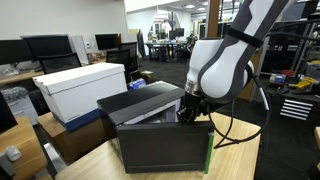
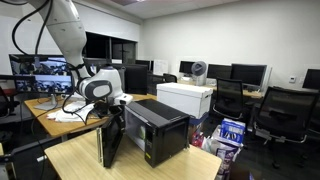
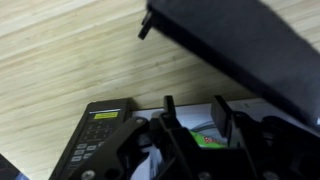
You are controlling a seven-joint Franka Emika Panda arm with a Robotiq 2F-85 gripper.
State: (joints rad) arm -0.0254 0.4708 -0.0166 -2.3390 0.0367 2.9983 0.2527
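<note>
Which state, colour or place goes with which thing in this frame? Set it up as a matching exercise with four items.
Things:
1 microwave door
2 lidded box
3 table
4 gripper

Descriptions:
a light wood
b close to the door of the microwave
c white
d swung open

Pairs: 1-d; 2-c; 3-a; 4-b
</note>
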